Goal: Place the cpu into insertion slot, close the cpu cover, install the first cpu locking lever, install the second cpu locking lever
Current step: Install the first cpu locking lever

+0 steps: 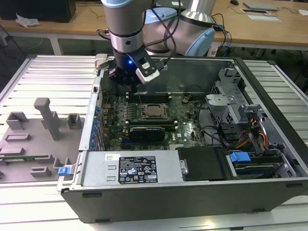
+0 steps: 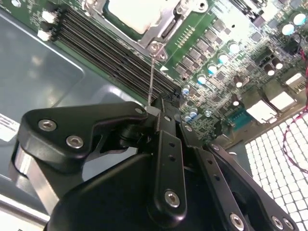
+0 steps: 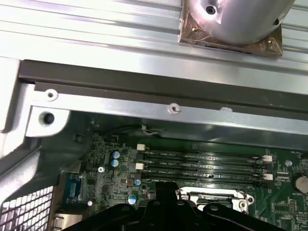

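In the exterior view my gripper (image 1: 126, 83) hangs inside the open computer case, just behind and toward the exterior view's left of the insertion slot (image 1: 155, 110). The cpu (image 1: 155, 110) lies in that slot as a dull square. The silvery cpu cover (image 2: 163, 30) sits down as a frame around the pale cpu (image 2: 130, 12). A thin cpu locking lever (image 2: 151, 77) runs from the slot's corner screw to my fingertips. The gripper (image 2: 155, 107) is shut, with the lever's end touching its tip. The slot's edge (image 3: 216, 196) shows just past the gripper (image 3: 163, 206).
Black memory slots (image 2: 110, 45) run beside the slot, between it and the case wall (image 3: 144, 96). A long black finned bar (image 1: 147, 132) and the grey power-supply box (image 1: 130, 168) lie in front. A drive cage (image 1: 226, 103) and cables fill the exterior view's right. Grey fixtures (image 1: 38, 130) stand outside on the left.
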{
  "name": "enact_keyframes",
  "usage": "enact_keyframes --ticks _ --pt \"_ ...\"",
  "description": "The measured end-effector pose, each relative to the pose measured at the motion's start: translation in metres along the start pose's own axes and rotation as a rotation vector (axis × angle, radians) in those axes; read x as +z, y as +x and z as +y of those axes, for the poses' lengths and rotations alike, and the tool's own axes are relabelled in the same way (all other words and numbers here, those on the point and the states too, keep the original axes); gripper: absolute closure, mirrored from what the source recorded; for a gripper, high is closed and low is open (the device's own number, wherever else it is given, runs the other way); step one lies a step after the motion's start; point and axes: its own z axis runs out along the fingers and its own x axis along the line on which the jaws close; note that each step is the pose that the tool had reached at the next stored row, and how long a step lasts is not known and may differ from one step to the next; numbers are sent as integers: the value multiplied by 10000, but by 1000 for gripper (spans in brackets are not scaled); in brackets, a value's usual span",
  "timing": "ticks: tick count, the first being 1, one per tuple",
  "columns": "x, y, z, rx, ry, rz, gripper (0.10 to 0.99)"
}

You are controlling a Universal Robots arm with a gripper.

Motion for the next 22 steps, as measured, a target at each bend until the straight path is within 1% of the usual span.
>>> enact_keyframes --ticks 2,5,16,19,20,22 --pt "4 -52 -5 0 0 0 980" --pt "15 -166 -17 1 -1 -1 980" --pt "45 -514 -53 0 0 0 980" --pt "46 -525 -54 7 0 -2 980" --pt "46 -522 -53 4 3 -23 980" --pt "49 -502 -52 -42 18 -219 980"
